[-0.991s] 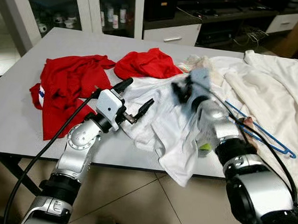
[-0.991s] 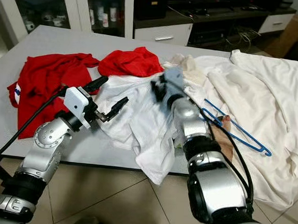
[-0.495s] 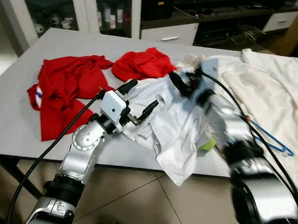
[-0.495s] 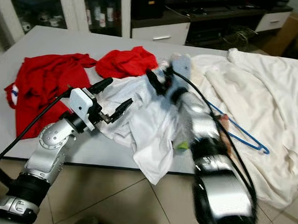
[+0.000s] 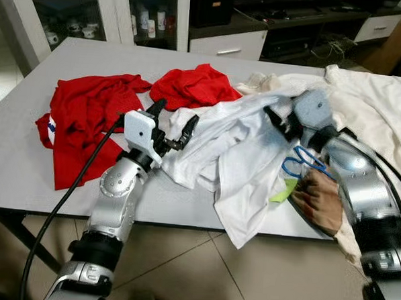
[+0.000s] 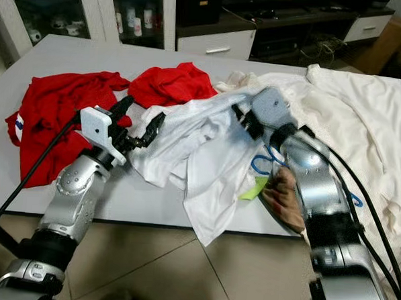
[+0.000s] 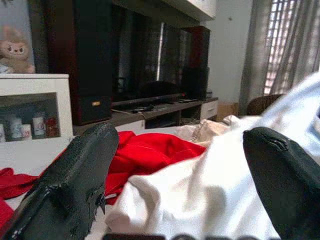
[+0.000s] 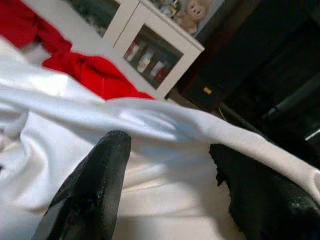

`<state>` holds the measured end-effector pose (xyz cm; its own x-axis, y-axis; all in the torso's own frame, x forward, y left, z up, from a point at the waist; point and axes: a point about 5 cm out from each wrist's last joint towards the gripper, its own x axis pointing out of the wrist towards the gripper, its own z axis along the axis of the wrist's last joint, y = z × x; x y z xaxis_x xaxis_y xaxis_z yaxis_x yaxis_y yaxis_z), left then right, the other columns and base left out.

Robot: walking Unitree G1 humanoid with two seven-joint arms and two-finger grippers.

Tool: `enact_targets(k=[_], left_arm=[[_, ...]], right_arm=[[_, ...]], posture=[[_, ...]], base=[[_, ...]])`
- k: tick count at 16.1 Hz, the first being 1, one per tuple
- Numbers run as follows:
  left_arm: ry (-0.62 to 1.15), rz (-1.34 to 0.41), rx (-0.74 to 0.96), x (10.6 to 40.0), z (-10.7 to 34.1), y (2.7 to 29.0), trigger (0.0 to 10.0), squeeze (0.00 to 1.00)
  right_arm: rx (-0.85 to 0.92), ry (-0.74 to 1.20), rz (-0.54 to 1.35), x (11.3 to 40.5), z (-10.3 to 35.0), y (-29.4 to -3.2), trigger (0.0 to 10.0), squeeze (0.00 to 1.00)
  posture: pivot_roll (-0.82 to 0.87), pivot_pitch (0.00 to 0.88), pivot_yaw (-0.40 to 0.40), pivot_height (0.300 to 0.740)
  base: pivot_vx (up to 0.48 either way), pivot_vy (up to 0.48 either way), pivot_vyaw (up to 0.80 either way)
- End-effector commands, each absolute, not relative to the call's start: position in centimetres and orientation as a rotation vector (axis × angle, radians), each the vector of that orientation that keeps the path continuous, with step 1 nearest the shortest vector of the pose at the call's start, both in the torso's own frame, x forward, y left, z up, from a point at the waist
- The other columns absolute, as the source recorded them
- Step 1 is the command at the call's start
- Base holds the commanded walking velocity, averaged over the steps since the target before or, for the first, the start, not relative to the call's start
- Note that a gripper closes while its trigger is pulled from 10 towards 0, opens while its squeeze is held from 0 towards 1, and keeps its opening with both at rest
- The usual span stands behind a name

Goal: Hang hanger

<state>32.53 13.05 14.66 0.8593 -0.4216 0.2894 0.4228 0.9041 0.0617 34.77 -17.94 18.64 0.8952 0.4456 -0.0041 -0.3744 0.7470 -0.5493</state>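
The right gripper is reaching over the white shirt on the table, its fingers spread, with a stretched band of shirt cloth running between them in the right wrist view; I cannot tell whether they are touching it. The left gripper is hovering at the shirt's left edge, fingers spread and holding nothing, white folds lying just ahead.

The blue hanger is lying on the table beside the shirt, partly hidden by the right forearm (a loop of wire is showing on one side, an end on the other). I judge the step in hand to be lifting the shirt open to get the hanger into it. Next, one gripper needs to close on the wire itself, not on cloth, before anything can be hung.
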Motion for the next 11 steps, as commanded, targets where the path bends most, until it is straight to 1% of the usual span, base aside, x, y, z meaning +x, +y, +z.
enact_targets(k=[1,6,7,8,10,11], left_arm=[[-0.297,-0.432,-0.018,32.8,14.8,12.9,10.0,0.00],[-0.283,-0.410,-0.039,32.9,14.5,12.9,10.0,0.00],[-0.279,-0.408,-0.039,32.8,14.4,12.8,10.0,0.00],[-0.277,-0.406,-0.038,32.8,14.3,12.8,10.0,0.00],[-0.271,-0.405,-0.033,32.7,14.1,12.6,10.0,0.00],[-0.269,-0.407,-0.012,32.5,13.9,12.6,10.0,0.00]], right_arm=[[-0.605,-0.144,0.413,34.5,19.2,-18.4,10.0,0.00],[-0.630,-0.178,0.266,34.0,20.0,-20.8,10.0,0.00],[-0.651,-0.176,0.242,33.8,19.9,-21.1,10.0,0.22],[-0.668,-0.174,0.228,33.5,19.7,-21.3,10.0,0.31],[-0.691,-0.170,0.214,33.2,19.2,-21.3,10.0,0.30],[-0.686,-0.170,0.203,32.8,18.7,-21.2,10.0,0.33]], posture=[[0.14,0.006,-0.024,0.740],[0.13,0.007,-0.022,0.740],[0.13,0.007,-0.022,0.740],[0.13,0.007,-0.022,0.740],[0.13,0.007,-0.022,0.740],[0.14,0.002,-0.029,0.740]], base=[[0.000,0.000,0.00],[0.000,0.000,0.00],[0.000,0.000,0.00],[0.000,0.000,0.00],[0.000,0.000,0.00],[0.000,0.000,0.00]])
